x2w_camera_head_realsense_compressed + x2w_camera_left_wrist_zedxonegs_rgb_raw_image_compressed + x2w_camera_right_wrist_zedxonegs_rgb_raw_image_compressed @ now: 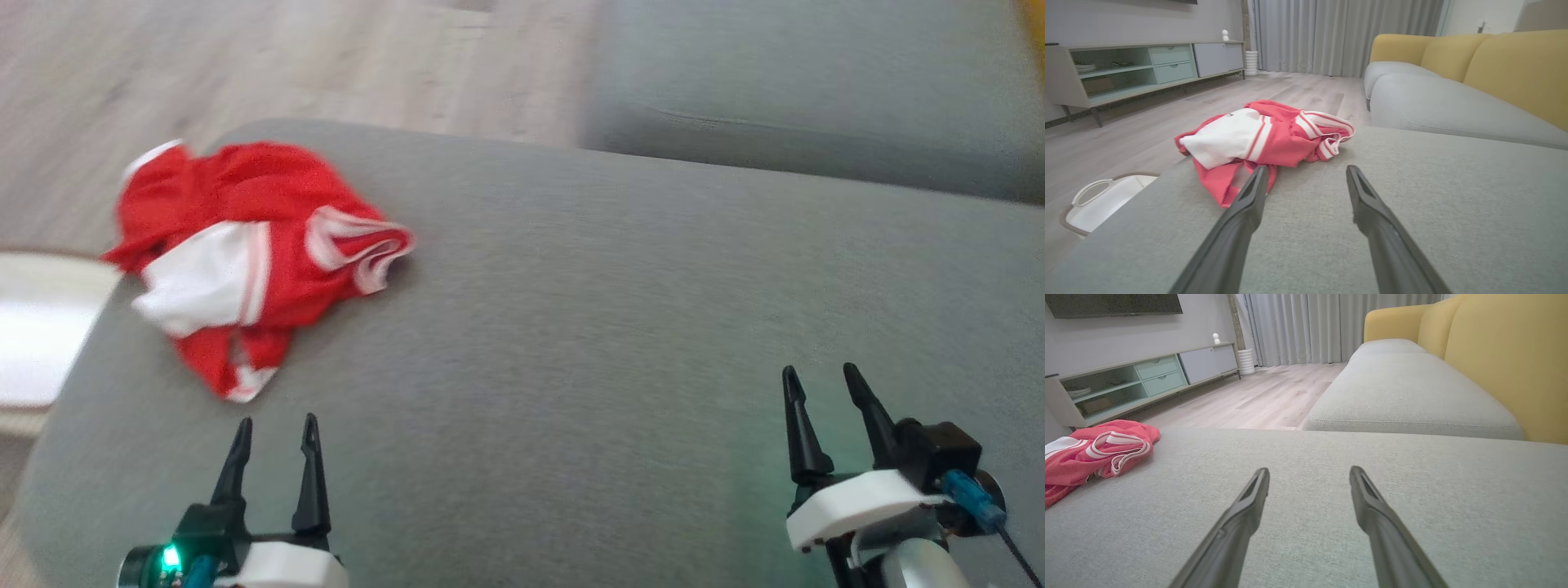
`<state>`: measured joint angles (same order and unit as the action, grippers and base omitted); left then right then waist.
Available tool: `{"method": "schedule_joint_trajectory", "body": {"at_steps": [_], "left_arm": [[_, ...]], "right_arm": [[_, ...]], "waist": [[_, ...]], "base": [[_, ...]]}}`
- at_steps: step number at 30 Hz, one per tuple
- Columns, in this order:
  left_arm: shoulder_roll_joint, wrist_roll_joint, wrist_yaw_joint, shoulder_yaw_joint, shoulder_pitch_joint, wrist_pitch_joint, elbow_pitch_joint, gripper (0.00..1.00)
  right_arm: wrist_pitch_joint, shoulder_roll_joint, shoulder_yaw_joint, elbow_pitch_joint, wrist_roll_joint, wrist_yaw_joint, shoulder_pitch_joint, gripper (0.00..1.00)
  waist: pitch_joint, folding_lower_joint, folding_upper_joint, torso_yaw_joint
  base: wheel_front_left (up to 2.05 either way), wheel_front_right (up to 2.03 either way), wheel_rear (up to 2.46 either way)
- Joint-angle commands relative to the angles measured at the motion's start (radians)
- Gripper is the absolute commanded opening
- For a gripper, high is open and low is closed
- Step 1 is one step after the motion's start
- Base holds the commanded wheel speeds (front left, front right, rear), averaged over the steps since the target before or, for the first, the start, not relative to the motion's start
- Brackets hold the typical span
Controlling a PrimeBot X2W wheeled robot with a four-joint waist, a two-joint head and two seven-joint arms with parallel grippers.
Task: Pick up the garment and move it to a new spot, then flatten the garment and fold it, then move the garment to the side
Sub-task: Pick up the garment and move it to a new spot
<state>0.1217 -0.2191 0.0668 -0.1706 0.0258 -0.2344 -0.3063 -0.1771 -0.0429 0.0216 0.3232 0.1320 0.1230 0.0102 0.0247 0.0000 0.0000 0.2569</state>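
Garment (245,253), red and white, lies bunched at the far left corner of the grey cushion (612,327), partly over the left edge; its long axis runs near-to-far, a narrow tail pointing toward the left gripper (277,420); bare cushion stretches rightward; left gripper and right gripper (820,371) both spread wide, holding nothing.

Grey sofa (612,327), white basket (1106,202), wooden floor (1126,130)
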Motion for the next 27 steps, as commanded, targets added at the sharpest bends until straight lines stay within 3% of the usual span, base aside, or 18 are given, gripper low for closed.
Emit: {"method": "schedule_joint_trajectory", "body": {"at_steps": [1, 12, 21, 27], "left_arm": [[0.016, 0.0, 0.006, 0.031, -0.034, -0.007, 0.036, 1.0], [0.038, -0.005, 0.018, 0.035, -0.026, 0.0, 0.05, 1.0], [0.047, -0.021, 0.025, 0.044, -0.013, -0.001, 0.074, 1.0], [0.072, -0.052, -0.008, 0.037, -0.073, 0.116, 0.182, 1.0]], "right_arm": [[-0.012, -0.007, 0.021, -0.034, 0.0, 0.008, 0.028, 1.0], [-0.021, -0.007, 0.063, -0.023, 0.015, 0.008, 0.044, 1.0], [-0.024, -0.007, 0.094, -0.005, 0.016, 0.008, 0.074, 1.0], [-0.024, -0.007, 0.071, -0.018, 0.004, 0.008, 0.067, 1.0]], "waist": [[-0.001, 0.0, 0.0, 0.086], [-0.005, 0.0, 0.0, 0.256], [-0.024, 0.0, 0.0, 0.265], [-0.049, 0.0, 0.0, 0.236]], "base": [[0.0, 0.0, 0.0], [0.0, 0.0, 0.0], [0.0, 0.0, 0.0], [0.0, 0.0, 0.0]]}}
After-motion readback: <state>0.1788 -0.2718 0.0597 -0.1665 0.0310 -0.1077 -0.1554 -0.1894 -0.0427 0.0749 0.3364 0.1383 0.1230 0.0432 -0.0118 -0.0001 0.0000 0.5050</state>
